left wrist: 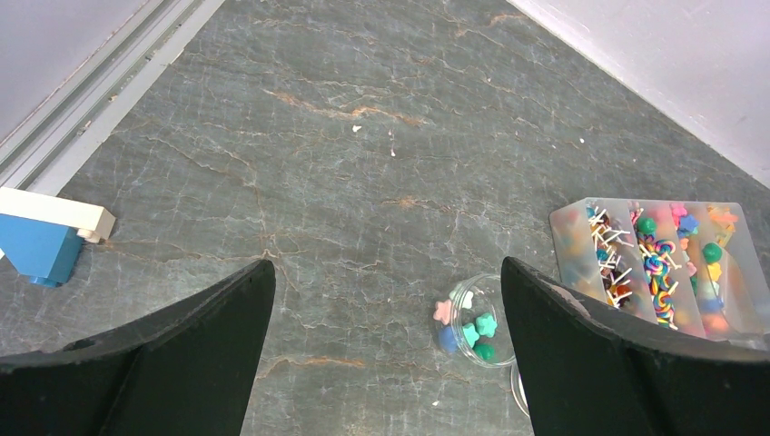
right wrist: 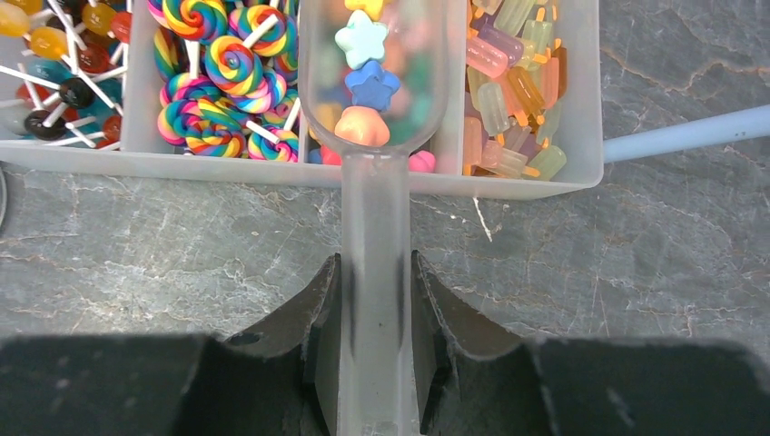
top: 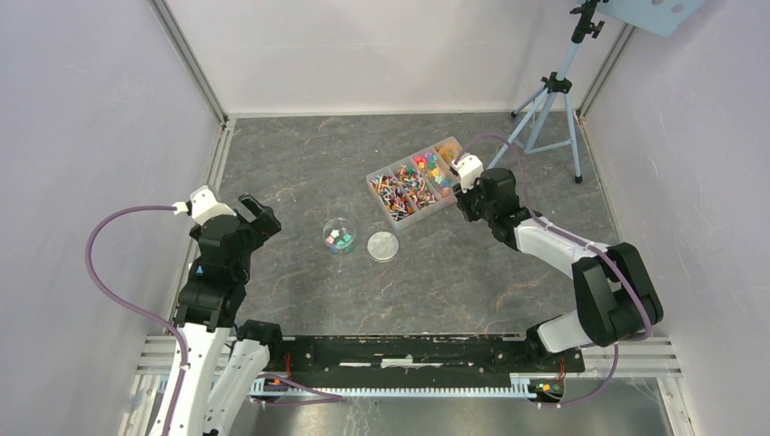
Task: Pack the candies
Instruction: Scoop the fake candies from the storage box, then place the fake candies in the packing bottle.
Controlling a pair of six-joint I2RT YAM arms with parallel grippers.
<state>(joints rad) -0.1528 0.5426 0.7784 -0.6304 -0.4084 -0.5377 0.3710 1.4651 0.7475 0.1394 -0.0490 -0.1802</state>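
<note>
Candies (right wrist: 372, 84), matte star shapes, sit in my frosted plastic scoop (right wrist: 374, 209); right gripper (right wrist: 374, 265) is clamped on its flat handle, left gripper (left wrist: 386, 271) gapes wide.

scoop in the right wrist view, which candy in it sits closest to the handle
The peach-orange candy, where the bowl of the scoop narrows into the handle; the blue star and mint star lie beyond it.

Round grey lid (top: 383, 246) on marbled table (top: 291, 154), blue tripod (top: 555, 85) far right
</note>
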